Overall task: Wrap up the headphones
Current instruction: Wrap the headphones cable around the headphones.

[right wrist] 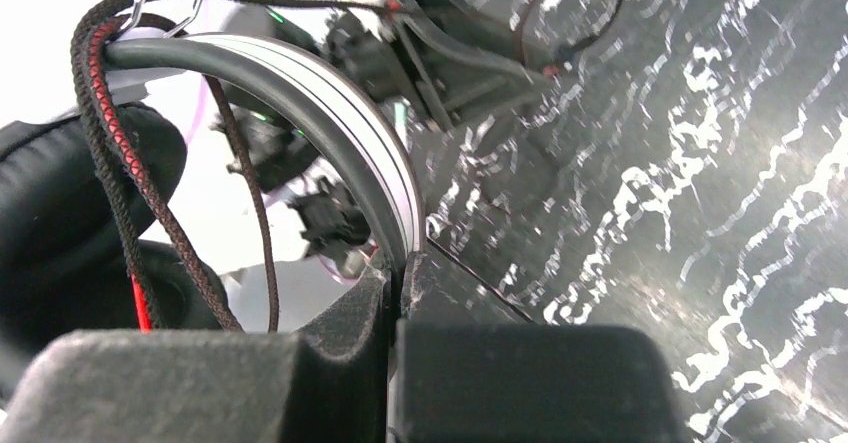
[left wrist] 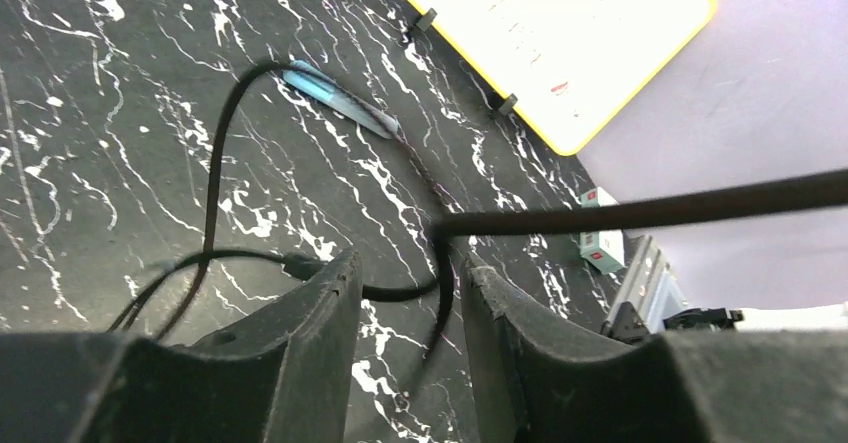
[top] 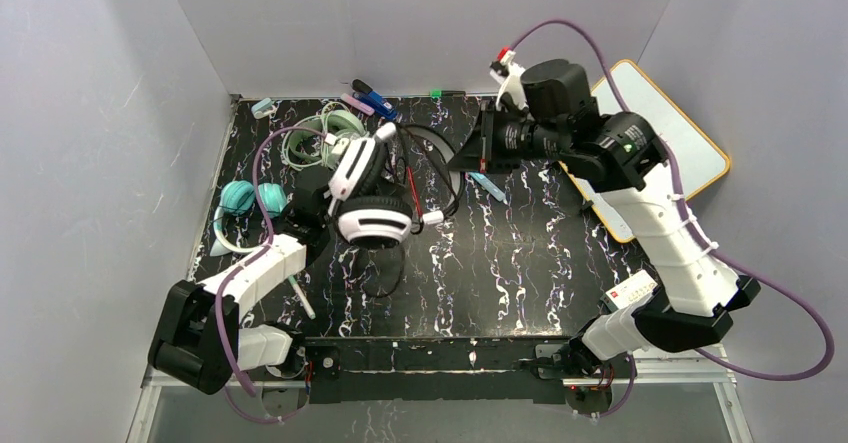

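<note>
Right wrist: black-and-white headphones (right wrist: 305, 85), band inside right hand (right wrist: 397, 265).

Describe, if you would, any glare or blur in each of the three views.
Top external: evenly lit and sharp. Left wrist: the whiteboard is washed out, and the left gripper's fingers and a dark cable crossing look soft. Right wrist: the upper-left corner is blown to white behind the headband, and the right gripper's fingers are blurred.

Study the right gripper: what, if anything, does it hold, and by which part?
The right gripper is shut on the black-and-white headphones, pinching the curved headband, not an ear cup.
</note>
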Available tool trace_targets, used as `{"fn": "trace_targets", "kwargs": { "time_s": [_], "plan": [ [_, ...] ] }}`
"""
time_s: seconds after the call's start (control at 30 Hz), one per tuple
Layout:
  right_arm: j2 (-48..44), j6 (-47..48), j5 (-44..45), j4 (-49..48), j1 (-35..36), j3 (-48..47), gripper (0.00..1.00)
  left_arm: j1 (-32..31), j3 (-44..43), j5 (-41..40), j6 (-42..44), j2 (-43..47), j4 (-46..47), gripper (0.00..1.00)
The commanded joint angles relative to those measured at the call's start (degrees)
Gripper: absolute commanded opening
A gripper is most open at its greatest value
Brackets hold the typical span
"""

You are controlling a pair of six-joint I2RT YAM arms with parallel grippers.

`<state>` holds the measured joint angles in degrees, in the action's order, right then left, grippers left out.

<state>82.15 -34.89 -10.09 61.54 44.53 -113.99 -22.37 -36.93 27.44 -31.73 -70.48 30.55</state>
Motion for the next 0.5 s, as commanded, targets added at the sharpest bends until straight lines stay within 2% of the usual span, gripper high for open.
{"fn": "trace_targets", "kwargs": {
  "time_s": [0.0, 0.23, 0.47],
  "plan": [
    [1.30, -8.83, -2.01, -8.45, -0.40, -9.47, 0.01, 0.27, 3.12, 2.53, -5.67, 0.94, 10.53, 0.40],
    [3.61, -14.98, 0.85, -12.40, -0.83, -15.90, 0.01, 0.22, 7.89, 1.13, -5.09, -2.47, 13.45, 0.38],
    [3.20, -17.36, 12.18, -13.64, -1.29, -17.68, 0.01, -0.93, 12.13, -1.33, -3.55, -4.18, 14.55, 0.38]
  ]
}}
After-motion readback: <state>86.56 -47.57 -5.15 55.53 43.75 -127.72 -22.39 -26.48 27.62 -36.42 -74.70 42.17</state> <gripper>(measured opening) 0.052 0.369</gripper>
